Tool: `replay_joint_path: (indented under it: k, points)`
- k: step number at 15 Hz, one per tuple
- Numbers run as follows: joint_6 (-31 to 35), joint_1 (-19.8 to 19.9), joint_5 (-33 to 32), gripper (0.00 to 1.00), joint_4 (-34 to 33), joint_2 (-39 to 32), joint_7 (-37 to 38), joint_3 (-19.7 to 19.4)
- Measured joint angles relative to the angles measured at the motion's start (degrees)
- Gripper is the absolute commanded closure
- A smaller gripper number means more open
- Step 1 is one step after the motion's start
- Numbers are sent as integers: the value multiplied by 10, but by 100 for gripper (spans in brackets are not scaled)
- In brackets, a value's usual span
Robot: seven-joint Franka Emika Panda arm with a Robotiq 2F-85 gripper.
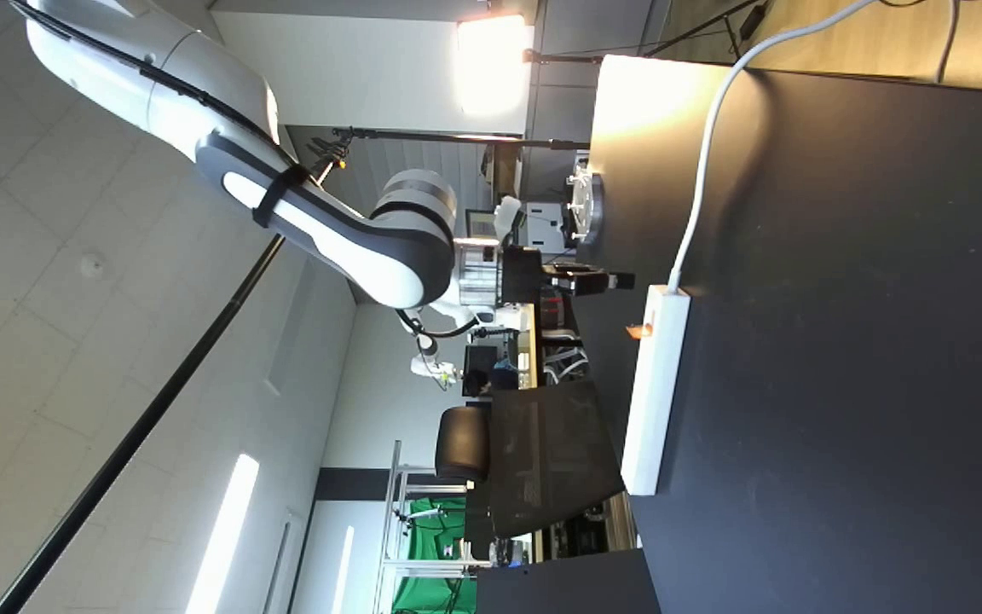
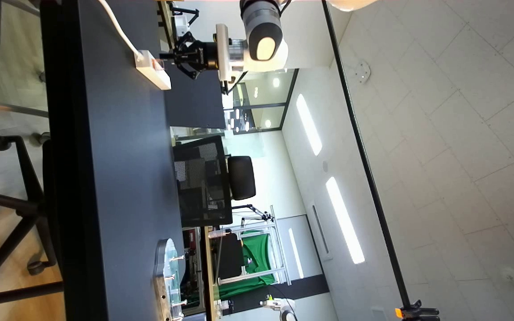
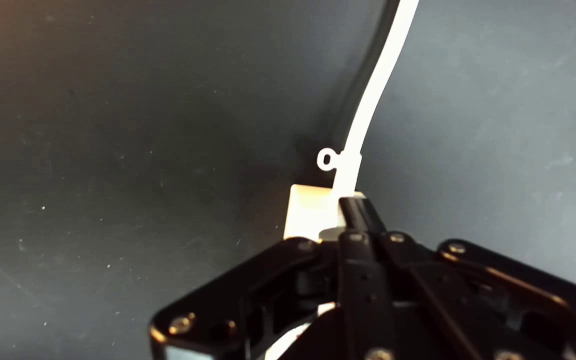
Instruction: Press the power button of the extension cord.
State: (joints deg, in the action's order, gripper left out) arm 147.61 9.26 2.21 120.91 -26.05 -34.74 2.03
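The extension cord (image 1: 657,396) is a long white strip lying on the dark table; it also shows in an exterior view (image 2: 153,73). Its orange-red power button (image 1: 638,331) sits near the cable end and shows in an exterior view (image 2: 158,65). In the wrist view, the cable end of the strip (image 3: 308,212) shows behind the fingers, and the button is hidden by the gripper. My gripper (image 1: 623,280) has its fingers together and empty. In an exterior view the fingertips (image 2: 163,56) are above the strip's cable end, close to the button, with a small gap. The fingers (image 3: 360,215) point down at the strip.
Both exterior views are turned sideways. A white cable (image 1: 707,145) runs from the strip across the black table (image 1: 849,341). A round clear fixture with metal pins (image 2: 172,278) stands at the table's edge. A black office chair (image 2: 201,183) stands behind the table.
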Motion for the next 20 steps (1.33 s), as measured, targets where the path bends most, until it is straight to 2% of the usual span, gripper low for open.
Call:
replay_joint_path:
  k: [5, 8, 20]
  points:
    - [57, 1, 0, 100, -16, -46, 0, 5]
    - [69, 3, 0, 100, -22, -51, 0, 6]
    - [27, 2, -1, 100, -69, -73, 11, 13]
